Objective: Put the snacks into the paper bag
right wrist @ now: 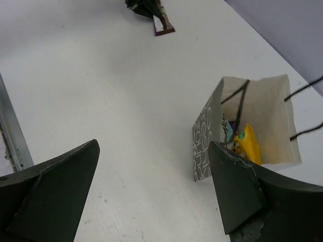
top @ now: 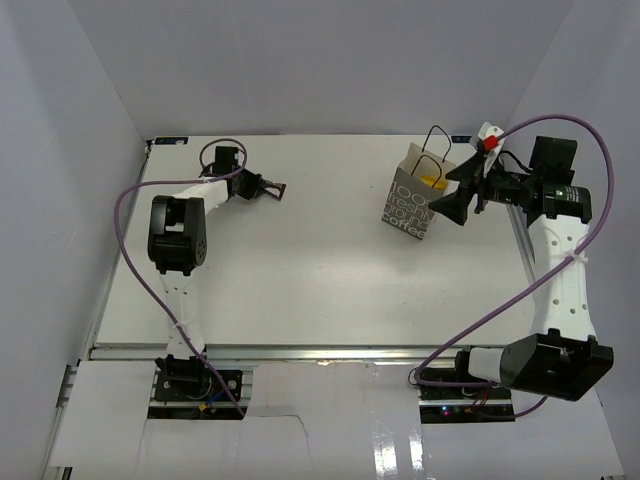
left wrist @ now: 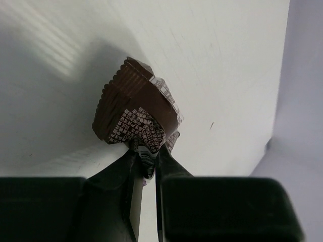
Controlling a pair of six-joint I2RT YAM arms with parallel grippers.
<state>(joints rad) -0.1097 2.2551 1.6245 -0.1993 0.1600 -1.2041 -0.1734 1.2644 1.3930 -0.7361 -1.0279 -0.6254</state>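
Left gripper [left wrist: 146, 161]: black, two-finger, pressed together on the bunched-up middle of the dark brown glossy snack packet with white print [left wrist: 136, 113]. You held the packet at the far left of the white worktop [left wrist: 227, 65], well apart from the bag; whether it was lifted or touching could not be told.
Handling, as judged: light, soft, crinkly film, slippery. The bunched-up middle was the sound hold, but your bite looked thin and might slip on a fast swing.
Small grey-brown paper bag with pale lettering [top: 408, 205]: upright at far right, mouth open, with a yellow packet [right wrist: 247, 146] and others inside. Light, easily tipped.
Right gripper [right wrist: 151, 148]: spread wide, empty, just beside the bag.
Obstructions: thin black cord handles [right wrist: 242, 100] across the mouth, and the right gripper near your drop path.
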